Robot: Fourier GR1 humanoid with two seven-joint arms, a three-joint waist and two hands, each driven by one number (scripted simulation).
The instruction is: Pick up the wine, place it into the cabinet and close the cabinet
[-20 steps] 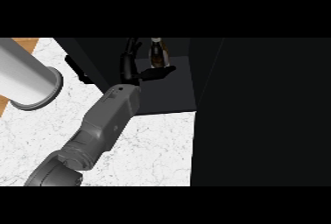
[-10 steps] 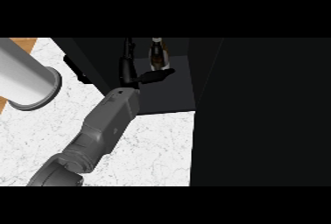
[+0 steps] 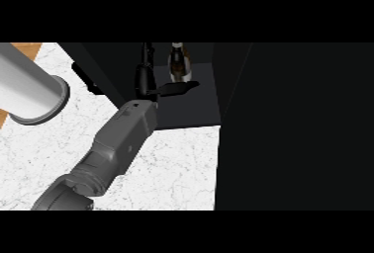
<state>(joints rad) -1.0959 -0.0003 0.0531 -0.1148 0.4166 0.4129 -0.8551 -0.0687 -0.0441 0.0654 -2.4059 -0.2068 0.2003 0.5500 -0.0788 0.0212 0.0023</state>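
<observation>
The wine (image 3: 179,63) stands upright inside the dark cabinet (image 3: 186,111), just beyond the left robot hand (image 3: 157,89) and a little to its right. The hand sits in the cabinet's opening at the end of its grey forearm (image 3: 120,143), fingers straight up along the left wall and the thumb pointing out toward the bottle's base. So the fingers are apart, spread and holding nothing; whether the thumb tip touches the bottle I cannot tell in this gloom.

As for handling, a wine bottle reads as glass: stiff, smooth, probably slippery, fairly heavy for its width and easy to topple because it is tall on a narrow foot. If it needs another nudge, the body is the place to take it, round the wide lower part, not the thin neck.

Contents now: the cabinet holds the bottle and, for the moment, the robot hand; nothing else shows on its floor. The placing part looks done, and closing is what remains. A large dark panel (image 3: 292,128) to the hand's right, likely the open door, fills that side of the view. The white marbled bench (image 3: 168,173) lies below the hand, and a pale cylinder (image 3: 29,91) is off to its left. The right robot hand shows nowhere.
</observation>
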